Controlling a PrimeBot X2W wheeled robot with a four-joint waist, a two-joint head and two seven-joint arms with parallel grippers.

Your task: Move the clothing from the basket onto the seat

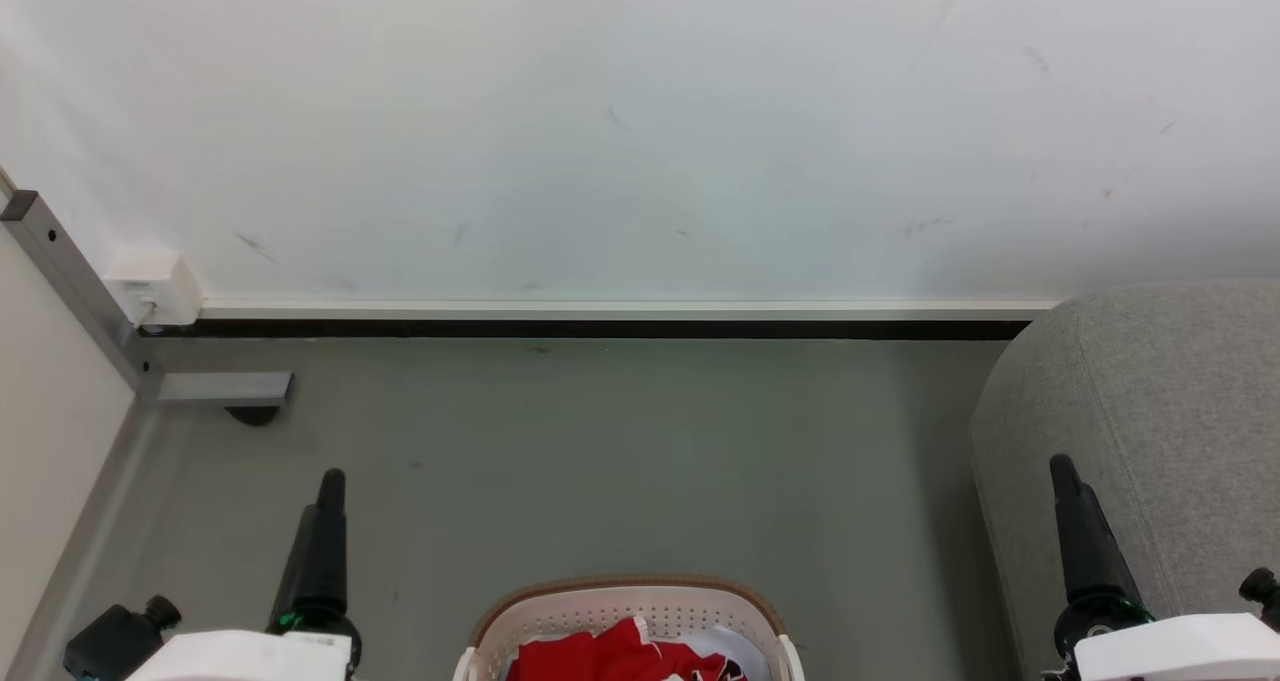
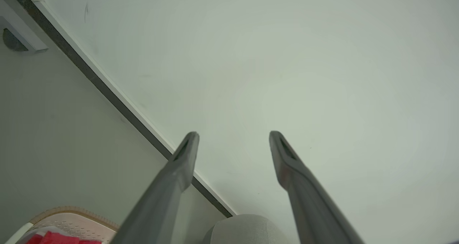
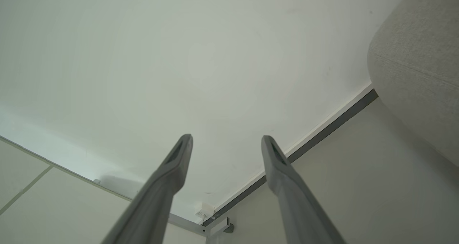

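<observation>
Clothing (image 1: 610, 656): bright red, crumpled, heaped inside the basket (image 1: 630, 593), with a pale cloth (image 1: 728, 647) tucked at its right side. The heap was cut off by the bottom edge of the head view. Judged soft, light and limp: it would drape and trail when lifted, and a fold could snag on the brown rim or drag the pale cloth along. The best hold looked to be a raised ridge of red fabric near the middle of the heap, pinched deep enough to gather several layers and kept clear of the pale cloth. The basket stood on the grey floor (image 1: 600, 461), between the two arms. The seat (image 1: 1150, 411), light grey upholstery with a rounded corner, stood to the robot's right, near the basket but apart from it; nothing red lay on the part I could see. Left gripper (image 2: 233, 134): fingers apart, empty, raised left of the basket, pointing toward the wall (image 1: 640, 111). Right gripper (image 3: 226, 138): fingers likewise apart, empty, just beside the seat. No garment moved yet, by my reckoning; the first reach into the basket was the step in hand.
</observation>
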